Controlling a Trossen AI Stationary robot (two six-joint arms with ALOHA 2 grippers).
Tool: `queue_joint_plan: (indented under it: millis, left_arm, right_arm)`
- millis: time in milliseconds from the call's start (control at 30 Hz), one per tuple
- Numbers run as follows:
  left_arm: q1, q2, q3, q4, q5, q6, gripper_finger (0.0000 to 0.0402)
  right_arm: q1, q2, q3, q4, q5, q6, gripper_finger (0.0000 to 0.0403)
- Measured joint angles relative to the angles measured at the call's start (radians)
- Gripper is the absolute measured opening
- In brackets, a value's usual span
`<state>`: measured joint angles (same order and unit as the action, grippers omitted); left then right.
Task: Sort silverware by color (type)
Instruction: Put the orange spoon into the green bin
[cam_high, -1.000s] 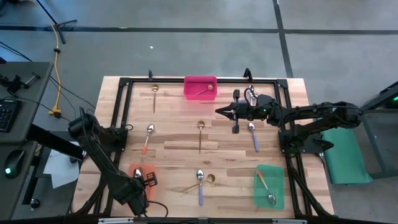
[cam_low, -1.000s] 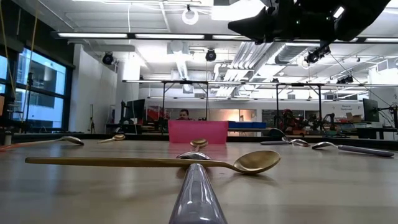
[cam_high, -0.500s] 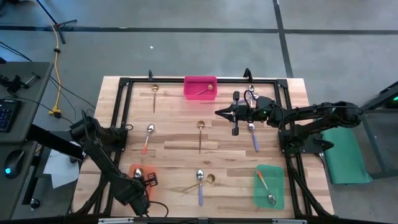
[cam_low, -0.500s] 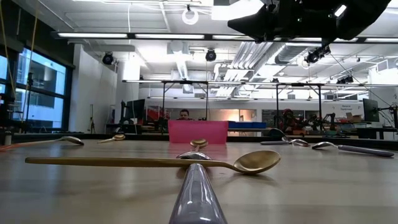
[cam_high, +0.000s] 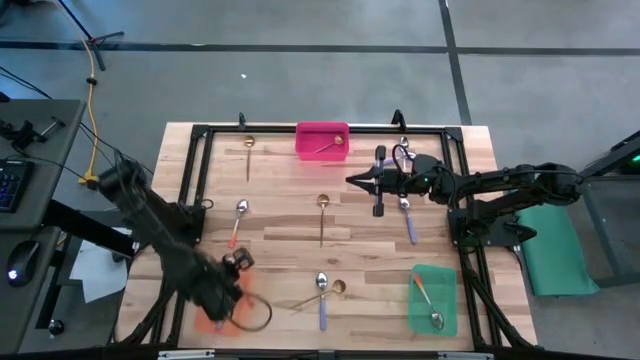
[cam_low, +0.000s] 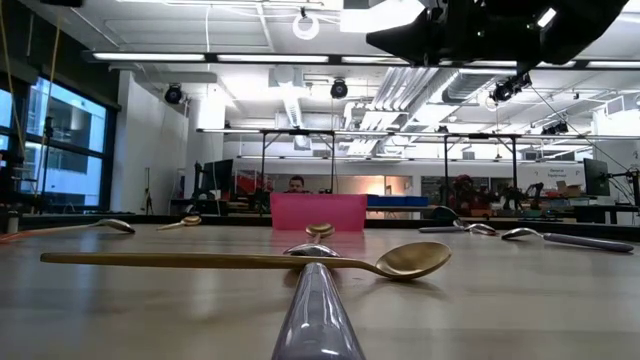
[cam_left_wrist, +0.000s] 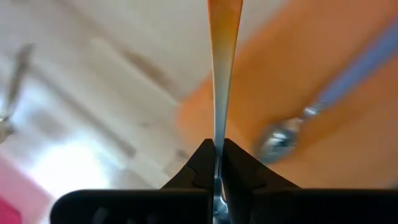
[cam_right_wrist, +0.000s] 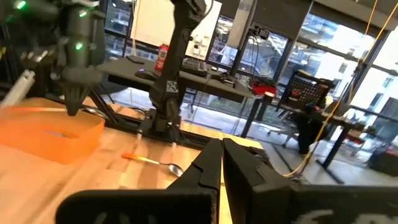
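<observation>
My left gripper hangs near the table's front left, over the orange tray. It is shut on a spoon with an orange-pink handle. A purple-blue-handled spoon lies in that tray. My right gripper is shut on nothing and hovers level over the table's far middle. Loose spoons lie flat on the wood: gold ones, an orange-handled one, and purple-handled ones. My left gripper pinches the spoon between its two fingers at the thin pale stretch where the orange-pink handle narrows. The fingers slant steeply down and lie along the spoon. The handle sticks out beyond the fingertips over the tray; its free end is out of frame.
A pink tray with a gold spoon stands at the far middle. At the front right, a green tray holds an orange-handled spoon. A black frame edges the work area. Bare wood lies between the trays.
My left gripper has risen and gone toward the table's far edge over the orange tray, rolling about its own pointing line as it went. It has stayed shut.
</observation>
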<state>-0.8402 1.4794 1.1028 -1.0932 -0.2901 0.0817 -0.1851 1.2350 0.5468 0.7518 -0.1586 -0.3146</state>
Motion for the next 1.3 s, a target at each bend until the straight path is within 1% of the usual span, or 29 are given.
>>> queue_joint_plan:
  millis: [200,367,467,600,667,733,800,867,933,1000,1100,1200,1300]
  left_arm:
    - [0.156,-0.233,-0.169,0.215,-0.071,0.009,0.0001]
    - [0.313,-0.371,-0.300,0.485,-0.085,0.066,0.0001]
    - [0.432,-0.431,-0.397,0.678,-0.067,0.106,0.0001]
    - [0.617,-0.469,-0.526,0.983,0.029,0.136,0.0001]
    - [0.710,-0.468,-0.576,1.154,0.090,0.134,0.0001]
    - [0.796,-0.454,-0.613,1.304,0.137,0.115,0.0001]
    - [0.862,-0.426,-0.637,1.429,0.158,0.092,0.0001]
    - [0.913,-0.388,-0.642,1.504,0.164,0.086,0.0001]
    - [0.946,-0.339,-0.642,1.567,0.184,0.085,0.0001]
    - [0.969,-0.285,-0.643,1.637,0.225,0.078,0.0001]
    - [0.992,-0.211,-0.642,1.737,0.292,0.054,0.0001]
    - [1.010,-0.165,-0.642,1.800,0.322,0.037,0.0001]
    - [1.019,-0.145,-0.642,1.837,0.325,0.033,0.0001]
  right_arm:
    - [-0.039,0.000,0.000,0.006,0.000,-0.062,0.0000]
    - [-0.070,0.000,0.000,0.001,0.001,-0.051,0.0000]
    - [-0.069,0.001,0.003,-0.013,0.000,0.010,0.0000]
    - [-0.037,0.035,0.004,-0.017,0.008,0.077,0.0000]
    - [-0.011,0.063,0.004,-0.003,0.048,0.100,0.0004]
    - [0.018,0.097,0.004,0.027,0.098,0.120,0.0015]
    - [0.049,0.134,0.007,0.074,0.147,0.141,0.0037]
    - [0.084,0.171,0.032,0.094,0.197,0.169,0.0066]
    - [0.118,0.213,0.075,0.098,0.256,0.201,0.0101]
    - [0.148,0.253,0.123,0.099,0.309,0.207,0.0136]
    - [0.172,0.309,0.206,0.099,0.354,0.204,0.0181]
    - [0.168,0.344,0.274,0.076,0.360,0.231,0.0208]
    - [0.156,0.372,0.329,0.010,0.359,0.255,0.0215]
